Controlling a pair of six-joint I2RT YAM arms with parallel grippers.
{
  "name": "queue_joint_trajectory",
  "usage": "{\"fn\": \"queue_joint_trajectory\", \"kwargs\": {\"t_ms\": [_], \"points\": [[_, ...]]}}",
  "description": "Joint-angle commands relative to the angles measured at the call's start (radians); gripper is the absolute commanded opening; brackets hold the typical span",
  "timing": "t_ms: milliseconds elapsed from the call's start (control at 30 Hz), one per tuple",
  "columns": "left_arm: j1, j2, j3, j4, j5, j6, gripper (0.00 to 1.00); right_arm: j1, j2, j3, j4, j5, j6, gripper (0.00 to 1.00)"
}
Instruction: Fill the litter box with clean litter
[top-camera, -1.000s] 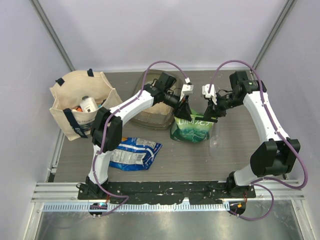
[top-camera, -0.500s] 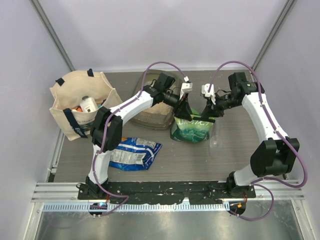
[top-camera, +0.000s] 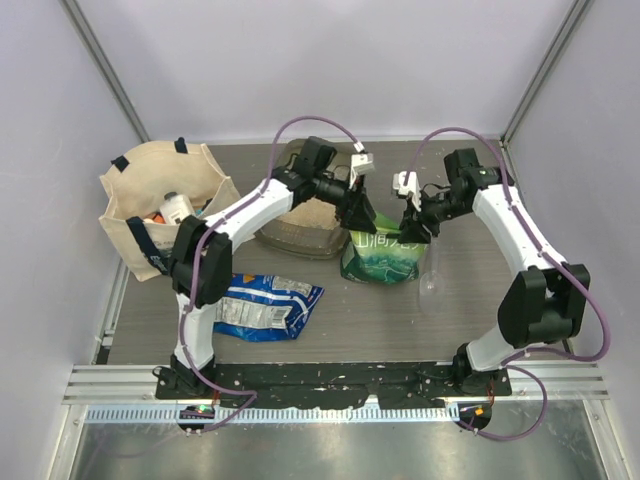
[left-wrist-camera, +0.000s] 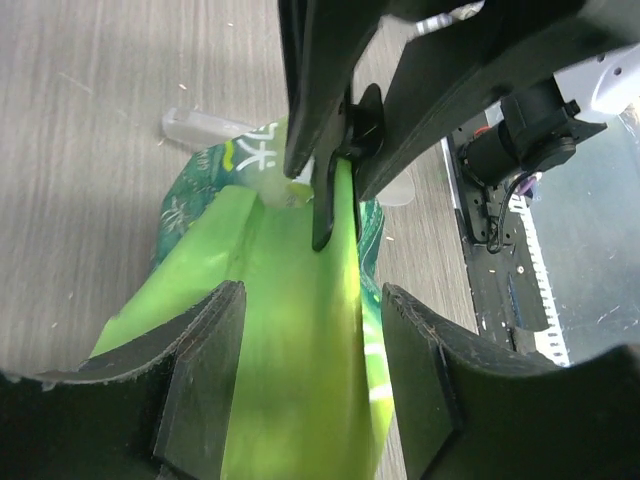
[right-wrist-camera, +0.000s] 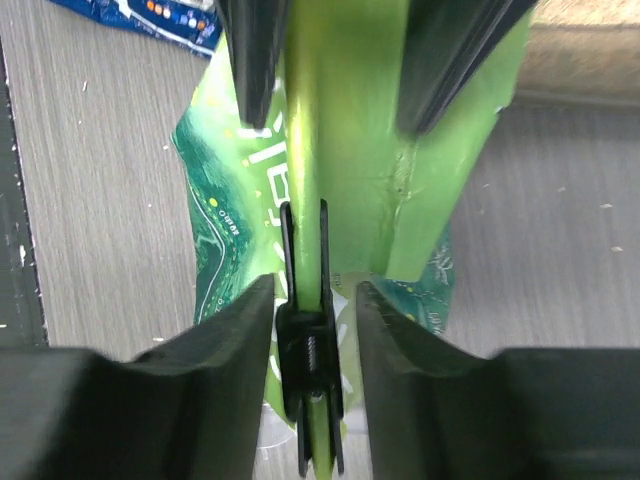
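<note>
A green-and-white printed bag (top-camera: 382, 257) stands upright mid-table. Its folded bright green top edge (left-wrist-camera: 300, 330) runs between my left gripper's (left-wrist-camera: 310, 370) open fingers, with a gap on the right side. From the opposite side, my right gripper (right-wrist-camera: 312, 350) stands open around a black spring clip (right-wrist-camera: 310, 330) pinched on that same edge. From above, the left gripper (top-camera: 364, 224) and right gripper (top-camera: 409, 231) meet over the bag. The smoky litter box (top-camera: 296, 232) lies just left of the bag, under the left arm. Beige litter lies in it.
A beige tote bag (top-camera: 160, 205) holding a white bottle stands at the far left. A blue crinkly packet (top-camera: 266, 305) lies flat in front of the litter box. A clear plastic cup (top-camera: 432, 285) lies right of the green bag.
Both grippers have opened from their hold on the bag's top edge. Both arms have shifted slightly left, the left one also back. The bag still stands in place.
</note>
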Motion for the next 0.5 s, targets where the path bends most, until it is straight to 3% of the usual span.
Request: {"fn": "queue_joint_trajectory", "kwargs": {"t_ms": [0, 167, 333, 467], "points": [[0.062, -0.137, -0.014, 0.019, -0.022, -0.029, 0.61, 0.015, 0.042, 0.006, 0.009, 0.060, 0.083, 0.48], [0.118, -0.200, 0.004, -0.018, -0.044, -0.019, 0.63, -0.007, 0.028, 0.179, 0.016, 0.031, 0.249, 0.57], [0.200, -0.263, -0.007, -0.040, -0.114, -0.019, 0.71, -0.011, -0.012, 0.302, 0.131, 0.064, 0.475, 0.65], [0.255, -0.322, -0.043, -0.070, -0.165, 0.000, 0.89, -0.016, -0.061, 0.266, 0.233, 0.178, 0.614, 0.70]]}}
